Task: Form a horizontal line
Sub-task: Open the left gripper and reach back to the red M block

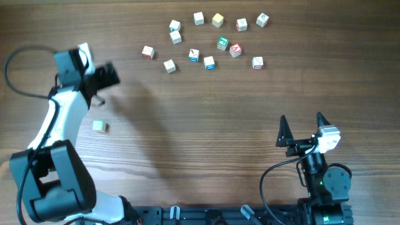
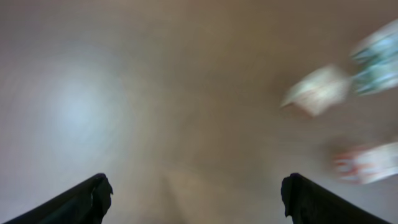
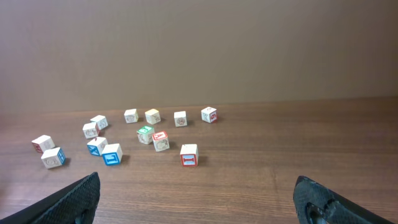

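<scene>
No straight row of four cubes shows; the horizontal line is not in view. Several small white letter cubes lie scattered at the far side of the table (image 1: pixel 206 112), among them a green-faced cube (image 1: pixel 222 44) and a red-faced cube (image 1: pixel 235 50). A single pale cube (image 1: pixel 99 126) lies alone at the left. My left gripper (image 1: pixel 110 75) is open and empty, raised between that cube and the scatter. Its wrist view is blurred, with open jaws (image 2: pixel 196 186) and blurred cubes (image 2: pixel 317 90) at the right. My right gripper (image 1: pixel 301 119) is open and empty near the front right.
In the right wrist view the open jaws (image 3: pixel 199 186) face the scatter. A red-lettered cube (image 3: pixel 188 155) is nearest, then a blue-faced cube (image 3: pixel 112 154) and a green-faced one (image 3: pixel 145 134). A black cable (image 1: pixel 19 59) loops at the far left.
</scene>
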You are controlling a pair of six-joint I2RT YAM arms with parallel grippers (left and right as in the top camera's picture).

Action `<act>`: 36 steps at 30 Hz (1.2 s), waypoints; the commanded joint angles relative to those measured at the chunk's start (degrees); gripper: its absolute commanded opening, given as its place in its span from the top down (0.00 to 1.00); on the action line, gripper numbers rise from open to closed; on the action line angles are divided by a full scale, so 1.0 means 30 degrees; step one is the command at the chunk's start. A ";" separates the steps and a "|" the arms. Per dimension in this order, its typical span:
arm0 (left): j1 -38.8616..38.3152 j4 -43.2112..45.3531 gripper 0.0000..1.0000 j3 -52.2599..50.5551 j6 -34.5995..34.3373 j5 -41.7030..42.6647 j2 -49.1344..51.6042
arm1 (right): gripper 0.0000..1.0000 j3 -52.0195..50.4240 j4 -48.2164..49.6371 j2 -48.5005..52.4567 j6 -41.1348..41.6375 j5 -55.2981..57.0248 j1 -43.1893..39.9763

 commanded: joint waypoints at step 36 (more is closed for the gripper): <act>-0.7694 -0.2091 0.16 1.7879 -0.5421 -0.0729 1.2706 | 0.00 -0.0015 0.0051 -0.0117 -0.0342 -0.0233 -0.0095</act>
